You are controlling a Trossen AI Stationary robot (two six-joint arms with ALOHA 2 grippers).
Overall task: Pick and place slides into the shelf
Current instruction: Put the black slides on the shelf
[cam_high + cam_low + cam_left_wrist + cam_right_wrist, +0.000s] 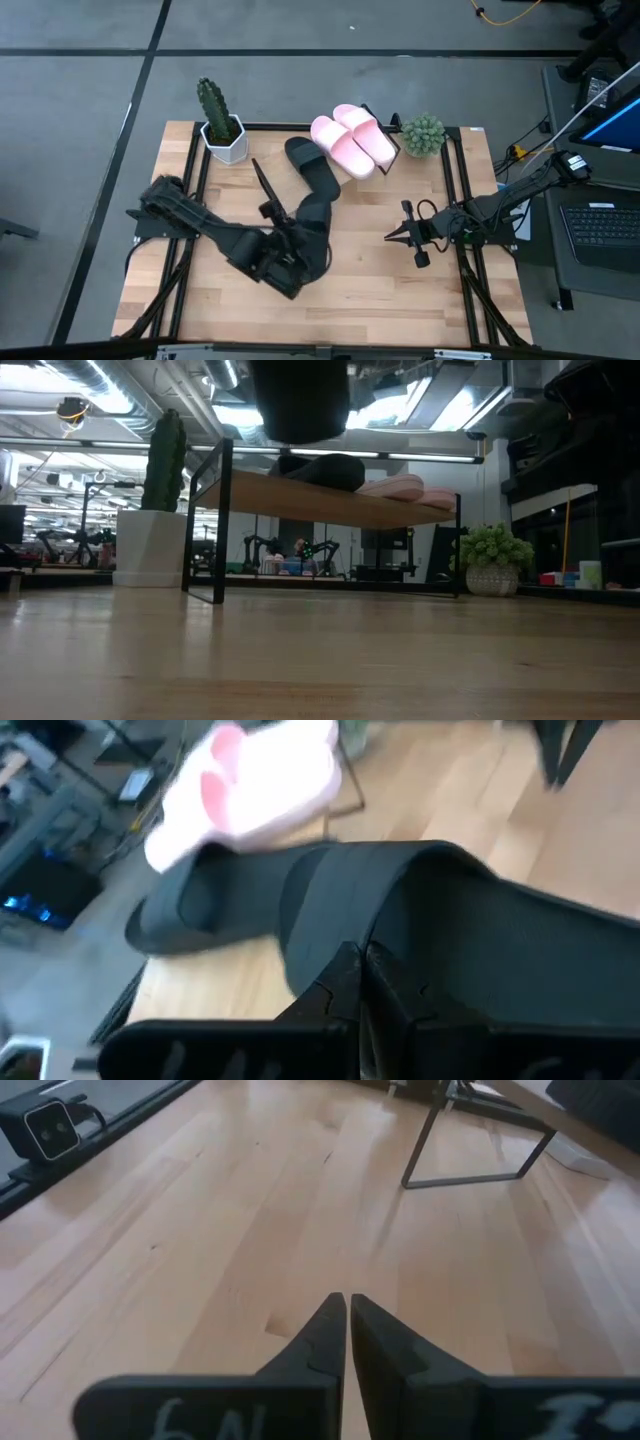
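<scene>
The near half of the table [360,300] lies bare between the two arms, wide enough for a gripper to cross. The shelf [300,500] stands across the far edge: a black slide [312,165] and two pink slides [352,140] fill its middle and right, leaving bare board only at the left end. A potted cactus [220,125] crowds that left end, and a small green plant [423,135] flanks the right
</scene>
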